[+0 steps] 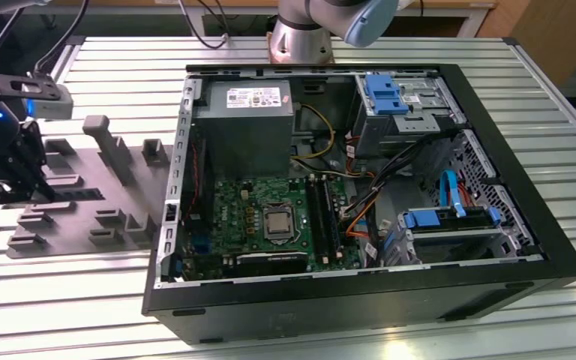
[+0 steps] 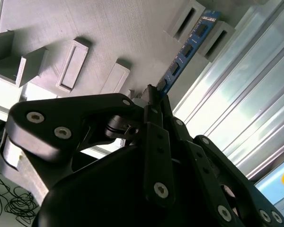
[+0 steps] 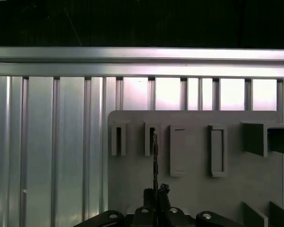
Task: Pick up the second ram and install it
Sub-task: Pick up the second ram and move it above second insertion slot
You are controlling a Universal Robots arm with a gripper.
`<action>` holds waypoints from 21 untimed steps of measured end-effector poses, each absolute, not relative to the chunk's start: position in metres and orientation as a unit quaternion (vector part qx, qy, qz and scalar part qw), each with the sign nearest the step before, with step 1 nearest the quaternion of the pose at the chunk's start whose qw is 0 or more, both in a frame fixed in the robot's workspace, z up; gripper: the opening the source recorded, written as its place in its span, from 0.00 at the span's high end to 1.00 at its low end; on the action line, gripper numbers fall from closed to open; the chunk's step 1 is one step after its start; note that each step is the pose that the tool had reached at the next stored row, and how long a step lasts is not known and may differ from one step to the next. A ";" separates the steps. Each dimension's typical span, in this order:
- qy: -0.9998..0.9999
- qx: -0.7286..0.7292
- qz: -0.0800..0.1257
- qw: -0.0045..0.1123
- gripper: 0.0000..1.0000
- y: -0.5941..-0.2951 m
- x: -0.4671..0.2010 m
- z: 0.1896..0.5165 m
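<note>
Exterior view: bright, even light from overhead. The slatted metal table [image 1: 98,52] throws white glare along its near edge. The black walls of the computer case [image 1: 368,307] stay dark, and its interior is patchily shaded.

Second wrist view: the table slats are blown near-white. The grey fixture tray [image 2: 132,28] is softly lit, with short shadows beside its blocks. The gripper [image 2: 151,94] is a near-black bulk with small glints on its screws (fingers pinched on the second ram [image 2: 189,47], whose blue face catches the light).

First wrist view: pinkish-white glare streaks the slats, and the background beyond the table edge is black.
</note>
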State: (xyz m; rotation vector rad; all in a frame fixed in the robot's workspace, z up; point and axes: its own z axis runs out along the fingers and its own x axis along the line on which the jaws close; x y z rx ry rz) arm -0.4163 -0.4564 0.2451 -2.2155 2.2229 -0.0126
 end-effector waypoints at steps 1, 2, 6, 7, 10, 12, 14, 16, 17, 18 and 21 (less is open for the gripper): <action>0.708 -0.706 -0.004 0.002 0.86 -0.456 -0.416 0.246; 0.708 -0.706 -0.004 0.002 0.86 -0.456 -0.416 0.247; 0.708 -0.706 -0.004 0.002 0.86 -0.456 -0.416 0.251; 0.708 -0.706 -0.004 0.002 0.86 -0.456 -0.416 0.251; 0.708 -0.706 -0.004 0.002 0.86 -0.456 -0.416 0.254; 0.708 -0.706 -0.004 0.002 0.86 -0.456 -0.416 0.256; 0.708 -0.706 -0.004 0.002 0.86 -0.456 -0.416 0.258; 0.708 -0.706 -0.004 0.002 0.86 -0.456 -0.416 0.260; 0.708 -0.706 -0.004 0.002 0.86 -0.456 -0.416 0.261; 0.708 -0.706 -0.004 0.002 0.86 -0.456 -0.416 0.262; 0.708 -0.706 -0.004 0.002 0.86 -0.456 -0.416 0.266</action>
